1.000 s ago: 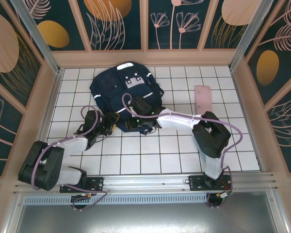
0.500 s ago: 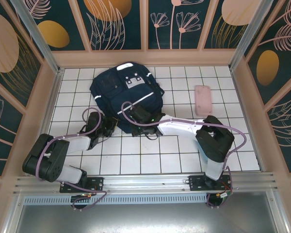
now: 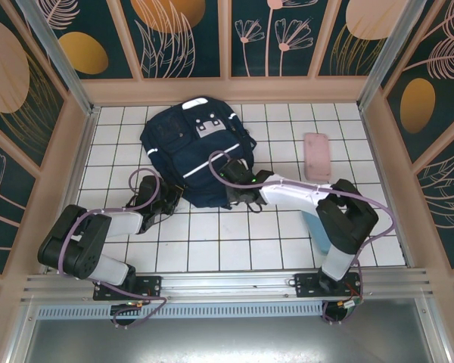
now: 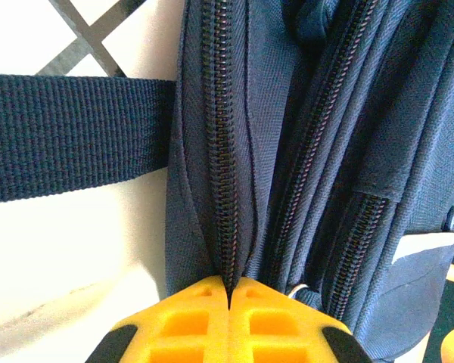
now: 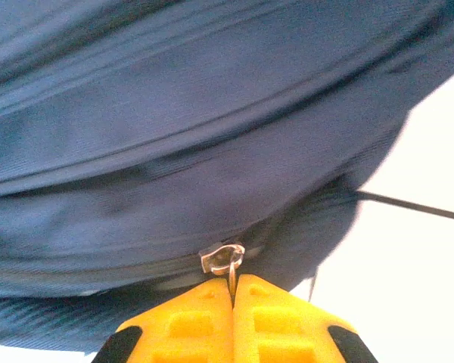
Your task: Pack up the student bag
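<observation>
Now | left hand [image 4: 228, 291] pinches student bag [image 3: 193, 144] edge | right hand [image 5: 232, 283] pinches zipper pull [image 5: 222, 257]

left arm [image 3: 113, 224] lies low, reaching forward-right; left gripper [image 4: 228, 293] jaws pressed together. right arm [image 3: 303, 193] folded, forearm extending left; right gripper [image 5: 232, 283] jaws pressed together.

I counted one student bag [image 3: 188, 144] and one flat pink case [image 3: 316, 156]. Two arms were in the overhead view, the left arm [image 3: 110, 224] and the right arm [image 3: 303, 193]. They carried two grippers, the left gripper [image 4: 228, 291] and the right gripper [image 5: 233, 281]. My left wrist camera gave me one webbing strap [image 4: 68, 136] and at least three zipper tracks [image 4: 221, 151]. The right wrist camera gave me one metal zipper pull [image 5: 221, 257].
</observation>
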You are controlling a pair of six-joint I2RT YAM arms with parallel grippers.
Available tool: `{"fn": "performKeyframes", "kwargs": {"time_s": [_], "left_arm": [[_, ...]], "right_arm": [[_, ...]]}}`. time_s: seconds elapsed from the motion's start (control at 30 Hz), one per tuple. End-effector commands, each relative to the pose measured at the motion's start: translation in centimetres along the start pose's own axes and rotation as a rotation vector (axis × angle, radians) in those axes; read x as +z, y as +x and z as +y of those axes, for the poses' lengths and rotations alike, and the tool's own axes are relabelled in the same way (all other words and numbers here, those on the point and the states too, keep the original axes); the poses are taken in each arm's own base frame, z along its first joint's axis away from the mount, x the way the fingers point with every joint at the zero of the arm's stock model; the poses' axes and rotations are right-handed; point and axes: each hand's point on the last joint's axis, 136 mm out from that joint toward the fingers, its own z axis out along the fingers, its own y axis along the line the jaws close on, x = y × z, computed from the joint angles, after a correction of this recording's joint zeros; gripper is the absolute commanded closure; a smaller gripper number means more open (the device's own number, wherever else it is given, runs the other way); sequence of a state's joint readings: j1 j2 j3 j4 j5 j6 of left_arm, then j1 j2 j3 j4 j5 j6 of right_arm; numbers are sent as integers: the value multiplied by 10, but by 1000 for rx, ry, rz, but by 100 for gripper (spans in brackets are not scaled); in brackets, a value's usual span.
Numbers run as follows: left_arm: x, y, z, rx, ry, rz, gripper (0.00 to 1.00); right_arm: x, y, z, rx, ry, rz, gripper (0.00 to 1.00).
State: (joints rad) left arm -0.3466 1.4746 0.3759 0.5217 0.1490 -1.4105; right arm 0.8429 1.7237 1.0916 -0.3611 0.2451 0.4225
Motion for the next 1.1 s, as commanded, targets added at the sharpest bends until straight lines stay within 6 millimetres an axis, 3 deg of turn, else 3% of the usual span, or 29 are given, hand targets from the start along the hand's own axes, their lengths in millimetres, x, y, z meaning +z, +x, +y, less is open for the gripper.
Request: {"fn": "performKeyframes", "kwargs": {"time_s": [0.0, 0.13, 0.3, 0.4, 0.63, 0.83, 0.93, 1.0, 1.03, 1.07], "left_arm": [[-1, -22, 0, 32, -29, -109, 100], [0, -25, -8, 64, -29, -113, 99], [0, -35, -20, 145, -61, -148, 92], [-4, -45, -22, 184, -94, -178, 86], [-35, -51, -8, 240, -198, -220, 45], [-62, -21, -6, 292, -223, -108, 43], [-79, -14, -4, 334, -285, -99, 40], [-84, -6, -6, 324, -263, -82, 40], [-85, 0, -8, 315, -247, -65, 40], [-84, 5, -9, 307, -234, -48, 40]], "right_arm": [[3, -17, -62, 22, 167, -44, 100], [8, -48, -86, 77, 176, -94, 100], [-9, -65, -70, 72, 111, -142, 100], [-28, -59, -48, 49, 27, -157, 100], [-55, -23, 19, 17, -250, -101, 100], [-58, -14, 75, -10, -424, -82, 100], [-48, -16, 83, -9, -409, -72, 100], [-43, -18, 74, 20, -354, -71, 100], [-42, -18, 69, 30, -338, -68, 97], [-42, -20, 63, 39, -319, -78, 87]]}}
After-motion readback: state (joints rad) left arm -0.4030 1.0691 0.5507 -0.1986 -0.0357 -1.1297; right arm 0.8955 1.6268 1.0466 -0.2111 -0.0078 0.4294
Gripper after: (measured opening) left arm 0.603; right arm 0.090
